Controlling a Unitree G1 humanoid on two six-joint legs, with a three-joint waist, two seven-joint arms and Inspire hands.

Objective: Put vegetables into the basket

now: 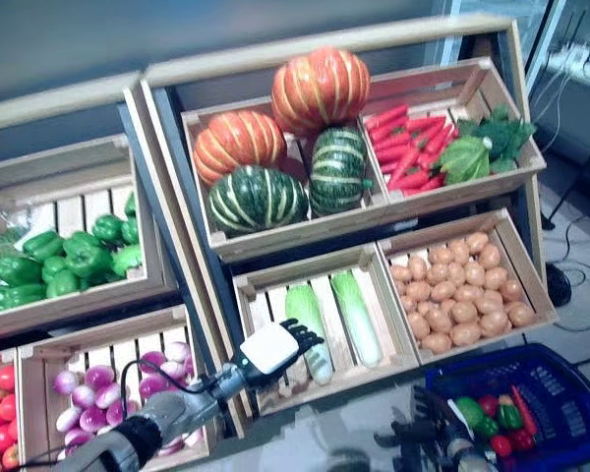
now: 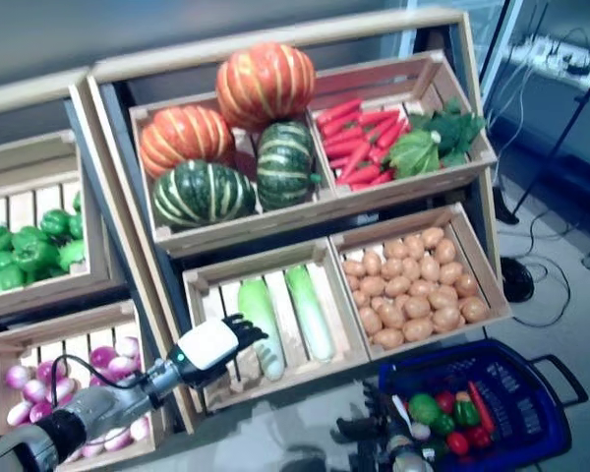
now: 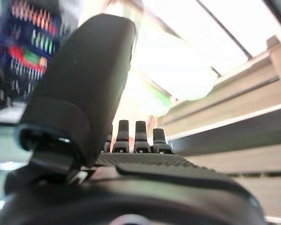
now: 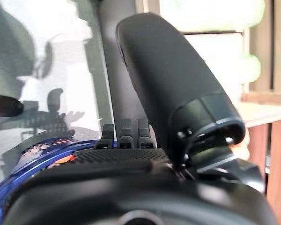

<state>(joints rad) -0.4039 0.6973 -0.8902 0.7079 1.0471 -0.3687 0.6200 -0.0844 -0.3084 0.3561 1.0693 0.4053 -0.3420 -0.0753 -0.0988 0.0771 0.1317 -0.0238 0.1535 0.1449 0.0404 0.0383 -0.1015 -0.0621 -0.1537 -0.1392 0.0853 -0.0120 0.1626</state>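
Note:
My left hand (image 1: 267,352) reaches into the lower middle crate with its fingers straight and open. Its fingertips are right beside a long pale green vegetable (image 1: 307,315), which lies just past the fingers in the left wrist view (image 3: 178,61). I cannot tell if they touch. The blue basket (image 1: 560,413) stands on the floor at the lower right. It holds a green pepper (image 1: 472,411), red round vegetables (image 1: 501,444) and a long red one (image 1: 521,408). My right hand (image 1: 428,418) waits open beside the basket's left rim (image 4: 18,168).
The wooden stand (image 1: 177,226) has crates in two tiers, and its front boards rise before my left hand. Cables and a black stand foot (image 1: 559,285) lie on the floor to the right of the stand, behind the basket.

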